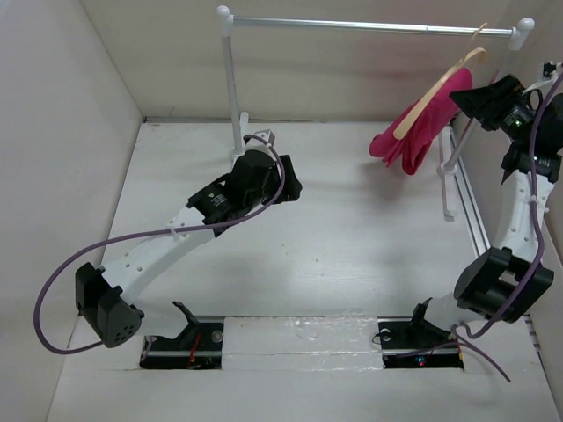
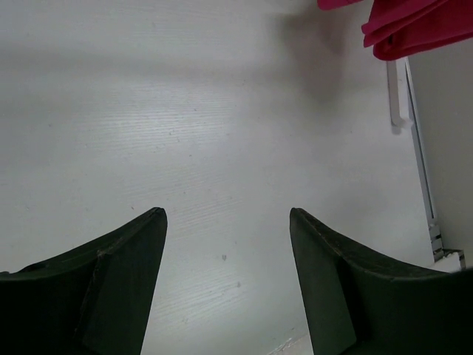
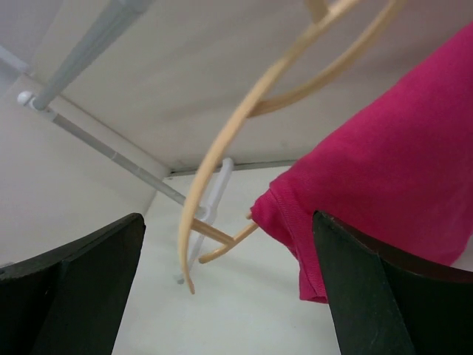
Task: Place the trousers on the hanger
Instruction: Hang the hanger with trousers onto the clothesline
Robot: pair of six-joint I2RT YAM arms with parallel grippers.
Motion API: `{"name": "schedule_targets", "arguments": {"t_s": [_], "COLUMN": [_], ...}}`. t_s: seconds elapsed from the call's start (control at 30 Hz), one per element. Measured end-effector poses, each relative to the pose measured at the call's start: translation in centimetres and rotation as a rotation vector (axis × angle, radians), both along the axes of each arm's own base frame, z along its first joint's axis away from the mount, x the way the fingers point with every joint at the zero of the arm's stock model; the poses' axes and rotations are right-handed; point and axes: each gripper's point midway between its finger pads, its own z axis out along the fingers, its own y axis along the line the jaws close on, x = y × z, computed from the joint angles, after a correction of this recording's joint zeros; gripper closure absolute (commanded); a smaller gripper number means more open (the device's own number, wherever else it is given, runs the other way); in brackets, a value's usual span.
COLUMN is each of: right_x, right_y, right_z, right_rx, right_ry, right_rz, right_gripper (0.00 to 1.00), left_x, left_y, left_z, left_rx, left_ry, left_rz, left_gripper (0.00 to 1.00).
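The pale tan wooden hanger (image 1: 437, 95) hangs by its hook from the right end of the rail. The magenta-pink trousers (image 1: 413, 134) drape over its lower bar. In the right wrist view the hanger (image 3: 222, 140) curves across the middle and the trousers (image 3: 384, 177) hang at the right. My right gripper (image 1: 466, 98) is open just right of the trousers, its right finger close to the cloth, touching unclear; it also shows in the right wrist view (image 3: 229, 296). My left gripper (image 1: 286, 186) is open and empty well above the table, also in the left wrist view (image 2: 228, 222).
A white-and-silver clothes rail (image 1: 369, 26) spans the back, with a left post (image 1: 234, 88) behind my left arm and a right post foot (image 1: 449, 189). White walls enclose the table on three sides. A metal track (image 1: 475, 220) runs along the right edge.
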Motion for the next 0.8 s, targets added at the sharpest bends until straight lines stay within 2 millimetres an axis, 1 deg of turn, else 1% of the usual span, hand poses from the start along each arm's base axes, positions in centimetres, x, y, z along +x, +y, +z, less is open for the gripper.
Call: {"name": "schedule_targets", "arguments": {"t_s": [0.07, 0.1, 0.17, 0.23, 0.27, 0.3, 0.33, 0.4, 0.43, 0.47, 0.53, 0.57, 0.6, 0.63, 0.67, 0.73, 0.77, 0.8], "right_x": [-1.1, -1.8, -3.6, -5.8, -7.4, -8.8, -10.6, -14.4, -16.2, -17.6, -20.1, -21.0, -21.6, -22.0, -22.6, -24.0, -24.7, -25.1], "right_y": [0.0, 0.4, 2.3, 5.8, 8.4, 10.5, 13.0, 17.5, 19.5, 21.0, 22.9, 23.5, 23.7, 23.8, 23.7, 23.4, 23.1, 22.9], "right_z": [2.0, 3.2, 5.2, 6.7, 7.2, 7.1, 6.7, 4.7, 3.2, 1.4, -2.7, -5.4, -7.0, -9.4, -12.0, -16.0, -17.4, -18.2], "right_rx": [-0.063, -0.097, -0.158, -0.212, -0.237, -0.250, -0.260, -0.260, -0.255, -0.249, -0.257, -0.263, -0.272, -0.284, -0.295, -0.318, -0.328, -0.337], "right_ry": [-0.035, -0.063, -0.125, -0.193, -0.234, -0.260, -0.292, -0.330, -0.332, -0.325, -0.285, -0.232, -0.209, -0.160, -0.100, -0.001, 0.036, 0.057], "right_rz": [-0.030, -0.037, -0.025, 0.030, 0.079, 0.123, 0.184, 0.304, 0.370, 0.424, 0.502, 0.530, 0.537, 0.538, 0.542, 0.542, 0.539, 0.534], "right_gripper": [0.00, 0.00, 0.00, 0.00, 0.00, 0.00, 0.00, 0.00, 0.00, 0.00, 0.00, 0.00, 0.00, 0.00, 0.00, 0.00, 0.00, 0.00], "left_x": [0.5, 0.7, 1.1, 1.5, 1.5, 1.4, 1.1, 0.5, 0.0, -0.5, -1.6, -2.4, -3.0, -3.5, -4.1, -5.3, -5.9, -6.3], "left_y": [0.5, 0.8, 1.0, 1.3, 1.5, 1.7, 2.0, 2.5, 2.9, 3.4, 4.3, 5.0, 5.4, 5.7, 6.1, 6.9, 7.1, 7.3], "left_z": [0.5, 0.9, 2.1, 3.5, 4.2, 4.8, 5.5, 6.7, 7.2, 7.5, 7.0, 6.0, 5.2, 4.0, 2.6, -0.6, -2.0, -3.1], "left_rx": [-0.015, -0.024, -0.046, -0.070, -0.081, -0.092, -0.104, -0.131, -0.147, -0.160, -0.179, -0.175, -0.179, -0.179, -0.173, -0.158, -0.151, -0.148], "left_ry": [-0.004, -0.009, -0.027, -0.051, -0.062, -0.076, -0.088, -0.114, -0.129, -0.139, -0.143, -0.127, -0.118, -0.098, -0.074, -0.017, 0.011, 0.033], "left_rz": [0.011, 0.019, 0.027, 0.036, 0.040, 0.042, 0.042, 0.043, 0.043, 0.044, 0.048, 0.052, 0.055, 0.058, 0.062, 0.066, 0.065, 0.065], "left_gripper": [0.36, 0.36, 0.36, 0.36, 0.36, 0.36, 0.36, 0.36, 0.36, 0.36, 0.36, 0.36, 0.37, 0.37, 0.37, 0.38, 0.37, 0.37]}}
